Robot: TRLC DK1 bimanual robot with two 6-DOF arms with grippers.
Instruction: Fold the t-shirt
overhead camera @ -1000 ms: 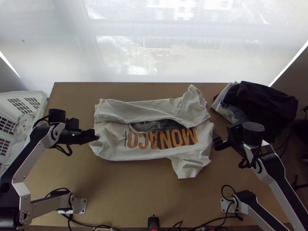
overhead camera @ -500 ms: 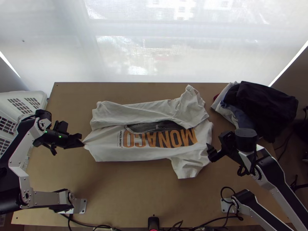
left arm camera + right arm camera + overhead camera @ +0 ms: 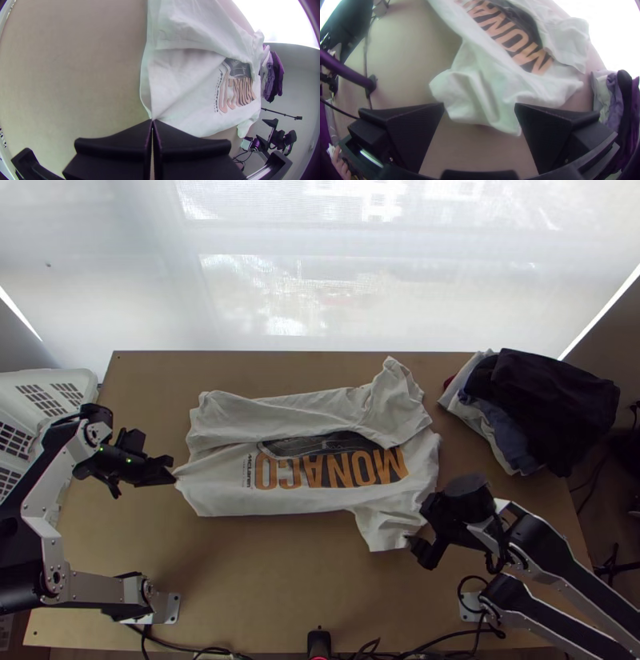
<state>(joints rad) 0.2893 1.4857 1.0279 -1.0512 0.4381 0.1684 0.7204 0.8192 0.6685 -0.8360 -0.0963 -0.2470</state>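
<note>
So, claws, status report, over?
Left claw shut on T-shirt corner; right claw open at near sleeve. Far side folded over. Clothes pile alongside, not blocking.

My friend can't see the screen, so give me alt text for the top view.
A printed white t-shirt lies on a table, its far side folded over the front. The left claw pinches the hem; the open right claw is at the near sleeve, and a clothes pile sits at right.

From where I stood: light wooden surface (image 3: 264, 588), straight far edge. Beyond it, a pale sheer shade (image 3: 264, 240) glowed with daylight; blurry building shapes showed through. Bright slanted gaps (image 3: 22, 314) ran along both sides. Floor (image 3: 598, 530) at right looked dark.
</note>
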